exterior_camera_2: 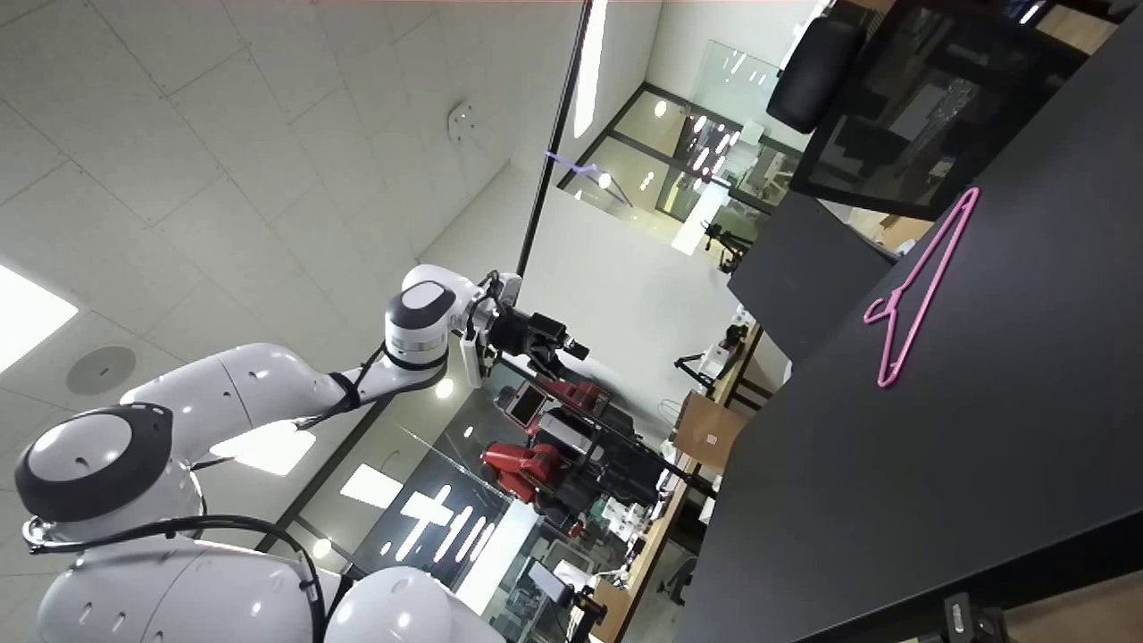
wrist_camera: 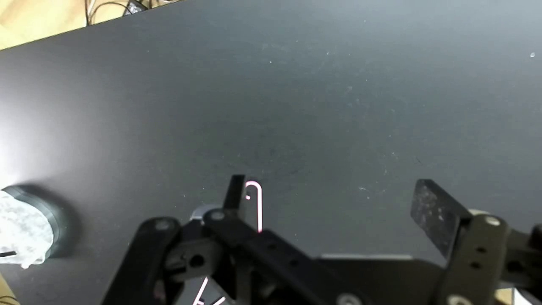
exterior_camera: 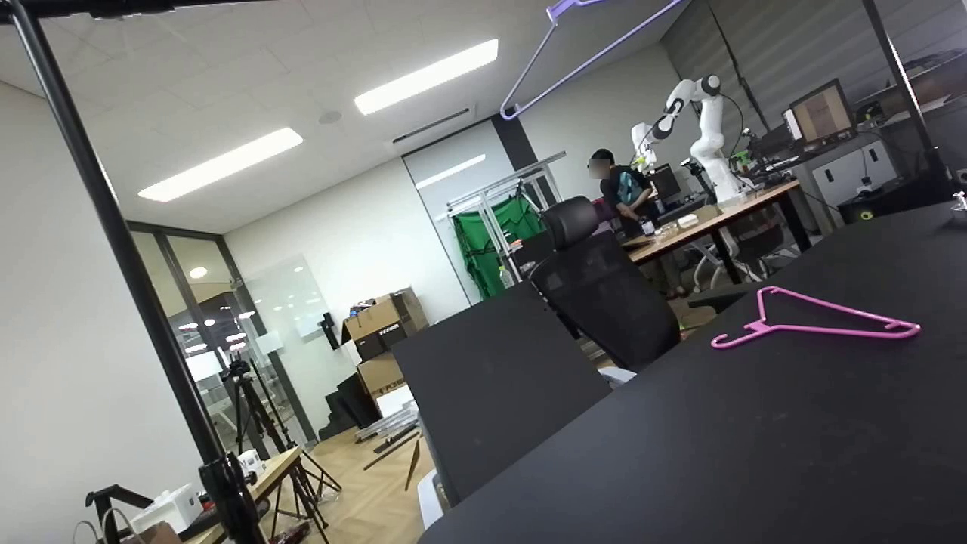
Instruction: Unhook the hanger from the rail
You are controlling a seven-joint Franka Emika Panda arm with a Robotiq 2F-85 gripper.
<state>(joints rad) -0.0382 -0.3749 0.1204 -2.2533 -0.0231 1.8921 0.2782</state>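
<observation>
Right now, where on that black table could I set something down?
In an exterior view, the black tabletop lies bare between the pink hanger and the picture's bottom edge. It's tighter between that hanger and the table edge by the chair. In the wrist view, a round pale-topped object crowds the left.

In both exterior views you can count one lavender-purple hanger and one pink hanger, two in all, plus one black tabletop and one black high-backed chair. Your wrist view gives you one gripper with two fingers, one round object and one hanger, the pink one. In an exterior view you have one white robot arm up close, and in an exterior view one distant white arm, one person, one green cloth and two long ceiling lights, while the cardboard boxes overlap too much for you to count.
</observation>
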